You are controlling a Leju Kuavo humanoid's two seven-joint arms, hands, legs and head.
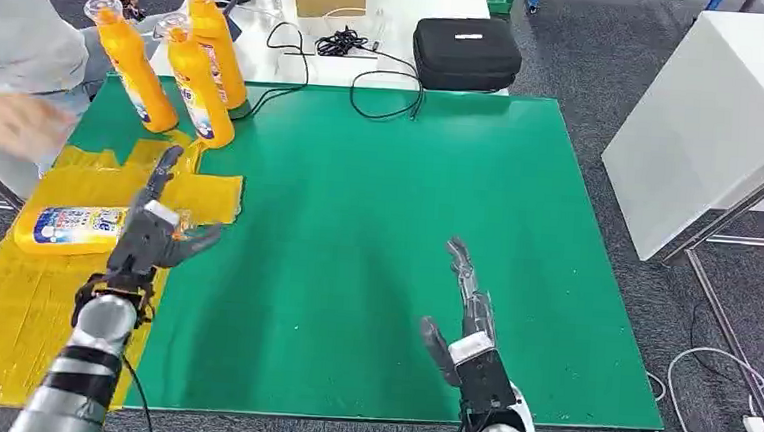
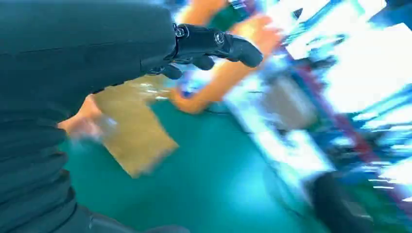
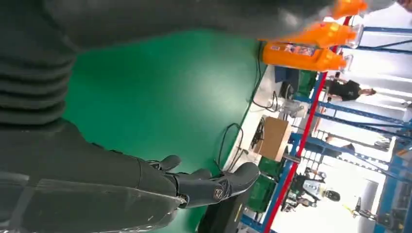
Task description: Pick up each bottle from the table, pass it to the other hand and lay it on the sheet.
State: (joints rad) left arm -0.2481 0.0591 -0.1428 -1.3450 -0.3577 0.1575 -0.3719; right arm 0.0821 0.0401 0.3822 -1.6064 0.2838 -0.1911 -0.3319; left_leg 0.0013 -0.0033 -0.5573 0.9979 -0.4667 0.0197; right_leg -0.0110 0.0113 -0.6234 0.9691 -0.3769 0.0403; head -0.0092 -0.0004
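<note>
**Three bottles upright, one down, both hands empty**

Green matting covers the surface (image 1: 376, 256), smooth and slightly shiny, with a crinkled yellow sheet (image 1: 12, 304) spread over its left end. One bottle (image 1: 69, 228) lies flat on that sheet, label up. Three more orange bottles (image 1: 198, 85) stand upright in a tight cluster at the far left corner, tall, slim, glossy plastic with clear caps, the nearest at the sheet's far edge.

The left hand (image 1: 157, 232) hovers over the sheet's inner edge just beside the lying bottle, fingers spread, holding nothing. The right hand (image 1: 462, 311) hovers high over the bare mat near the front, well apart from every bottle, fingers extended and empty too.

My worry is the cluster: the bottles stand so close that a reach for one could, I think, knock its neighbour over, and those rounded, slick sides look likely to slip in a loose grip or roll once tipped. A person's blurred hand (image 1: 18, 124) is right beside the sheet, so a swing of the left arm could catch it. Loose black cables (image 1: 367, 75) lie beyond the mat, with a black case (image 1: 465, 51).
</note>
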